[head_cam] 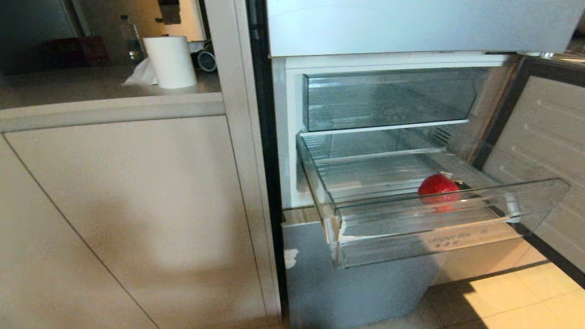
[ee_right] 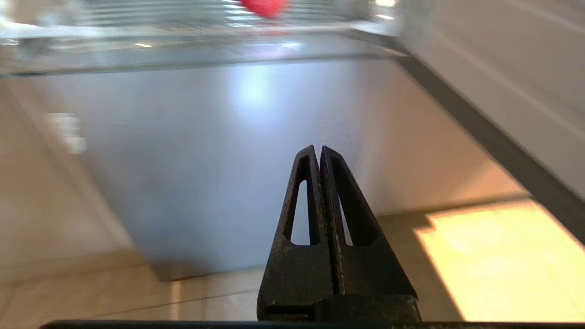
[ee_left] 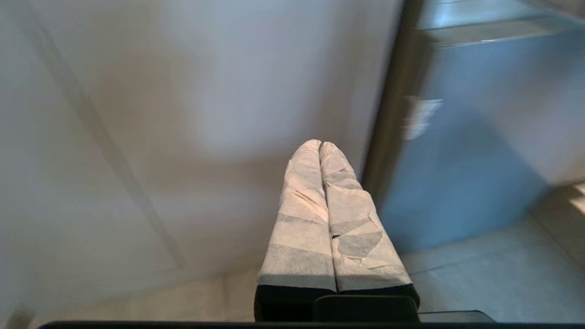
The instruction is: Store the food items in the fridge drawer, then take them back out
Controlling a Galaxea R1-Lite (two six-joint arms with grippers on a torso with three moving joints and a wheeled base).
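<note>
Fruit, the red piece, lies in our pulled-out fridge drawer, toward its right end; it sits above and ahead of our right gripper, which hangs low before the grey door panel under the drawer, fingers pressed together and holding nothing. Our left gripper is likewise closed and empty, parked low by the cabinet front, well apart from the drawer. We see only one fruit (the second is nowhere in view). We judge the storing step is under way or just turning to retrieval; next the right gripper would need to rise over the drawer's front, spread its fingers and come down around the fruit.
</note>
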